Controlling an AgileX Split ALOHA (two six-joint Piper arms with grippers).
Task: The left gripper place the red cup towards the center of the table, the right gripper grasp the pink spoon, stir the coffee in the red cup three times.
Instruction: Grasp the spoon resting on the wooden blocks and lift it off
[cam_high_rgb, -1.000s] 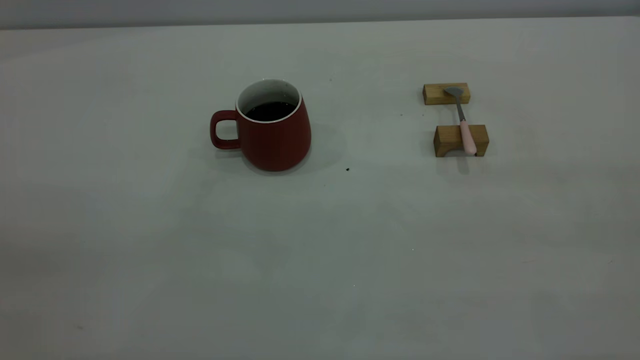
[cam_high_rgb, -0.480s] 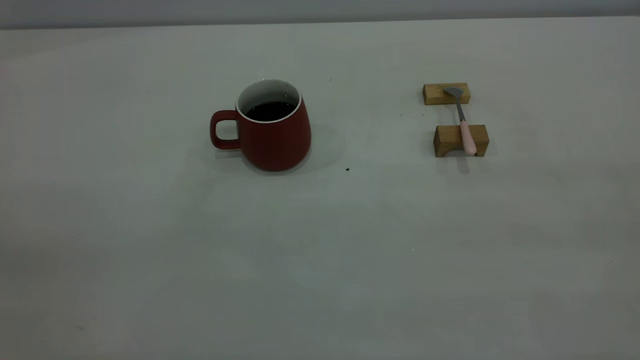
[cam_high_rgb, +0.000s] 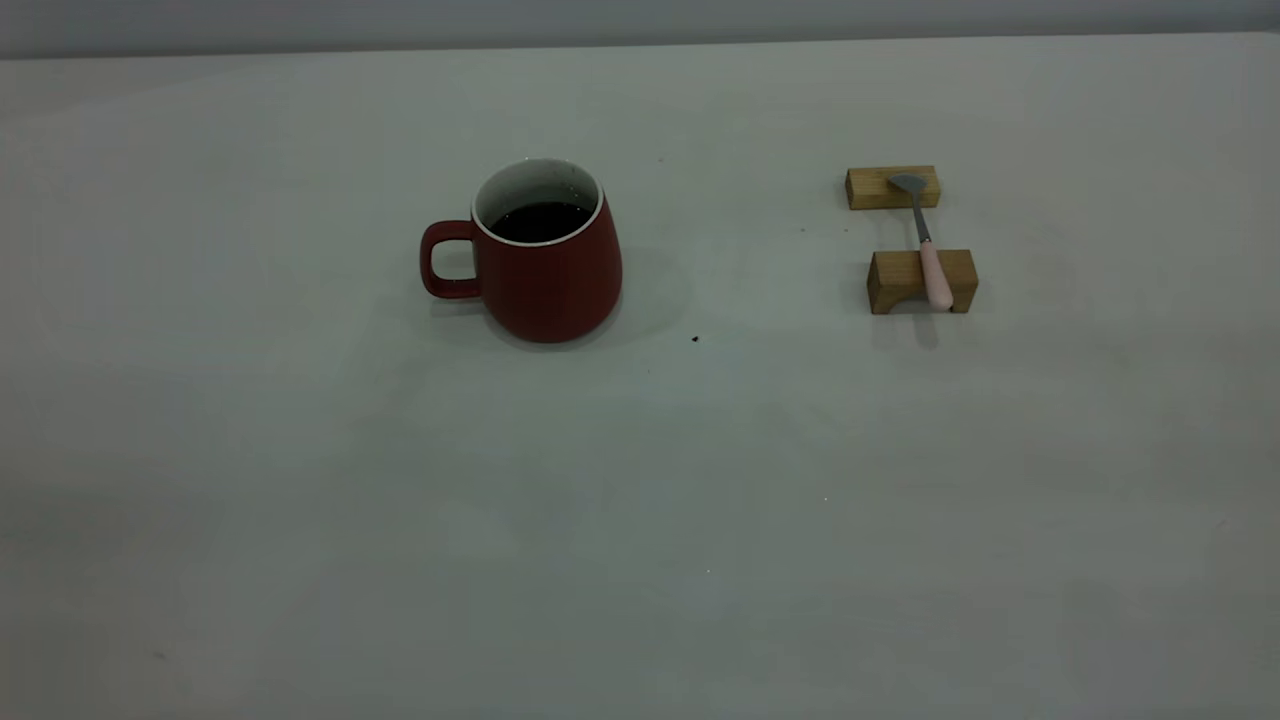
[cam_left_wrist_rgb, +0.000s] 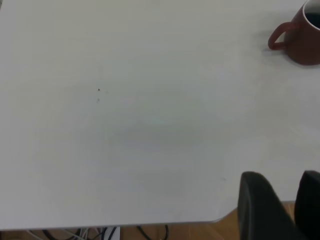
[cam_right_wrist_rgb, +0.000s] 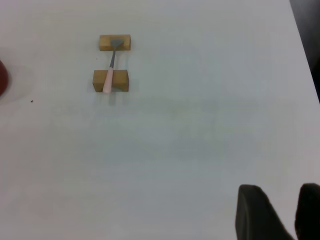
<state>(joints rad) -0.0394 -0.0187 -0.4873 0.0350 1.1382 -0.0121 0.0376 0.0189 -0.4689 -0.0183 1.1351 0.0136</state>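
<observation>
Red cup (cam_high_rgb: 548, 262) upright on table (cam_high_rgb: 300, 500), nearer far edge, left of middle, handle toward left edge; coffee (cam_high_rgb: 541, 221) inside. Pink spoon (cam_high_rgb: 925, 245) bridges two wooden blocks (cam_high_rgb: 893, 187), well right of cup, bowl on far block. Left gripper (cam_left_wrist_rgb: 280, 207) over near left edge, fingers slightly apart, holding nothing. Right gripper (cam_right_wrist_rgb: 277, 212) near right edge, fingers narrowly parted, holding nothing.

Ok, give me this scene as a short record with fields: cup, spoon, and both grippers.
red cup: upright on the table, handle toward the left arm's side, coffee inside
pink spoon: lying across two wooden blocks, bowl on the far one
left gripper: at the table edge, far from the cup, jaws apart
right gripper: far from the spoon, jaws apart
</observation>
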